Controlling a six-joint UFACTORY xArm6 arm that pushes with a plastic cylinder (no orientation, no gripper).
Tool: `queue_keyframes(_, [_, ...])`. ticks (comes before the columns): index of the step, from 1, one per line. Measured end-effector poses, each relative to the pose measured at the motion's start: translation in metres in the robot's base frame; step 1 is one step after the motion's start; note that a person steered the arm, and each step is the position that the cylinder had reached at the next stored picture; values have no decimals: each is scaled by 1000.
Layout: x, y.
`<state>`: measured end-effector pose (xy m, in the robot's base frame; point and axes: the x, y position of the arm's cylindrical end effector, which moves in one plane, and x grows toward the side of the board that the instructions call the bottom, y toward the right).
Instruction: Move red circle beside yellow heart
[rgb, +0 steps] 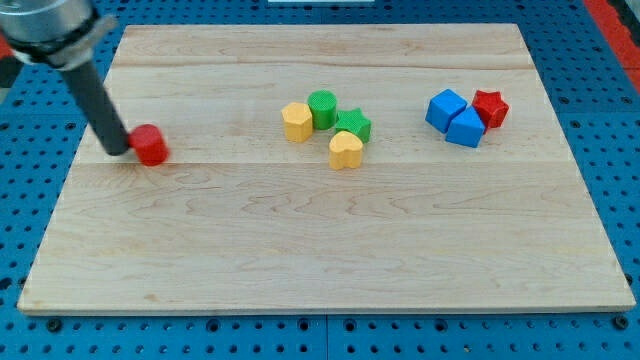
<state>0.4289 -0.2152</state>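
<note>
The red circle (150, 144) lies on the wooden board (320, 250) at the view's left. My tip (118, 151) stands just left of it, touching or nearly touching its left side. The yellow heart (345, 150) lies near the board's middle, far to the right of the red circle. It sits just below a green star (354, 124).
A yellow hexagon-like block (297, 121) and a green circle (322, 108) sit close to the green star. At the view's upper right are a blue cube (445, 108), another blue block (466, 128) and a red star (490, 107). A blue pegboard surrounds the board.
</note>
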Motion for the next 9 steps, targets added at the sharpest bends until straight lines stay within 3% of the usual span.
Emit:
queue_keyframes(1, [7,52])
queue_keyframes(3, [-29,75])
queue_keyframes(4, [-2,78])
queue_keyframes(5, [12,130])
queue_keyframes(6, [12,190])
queue_keyframes(7, [-7,178])
queue_keyframes(9, [-5,237])
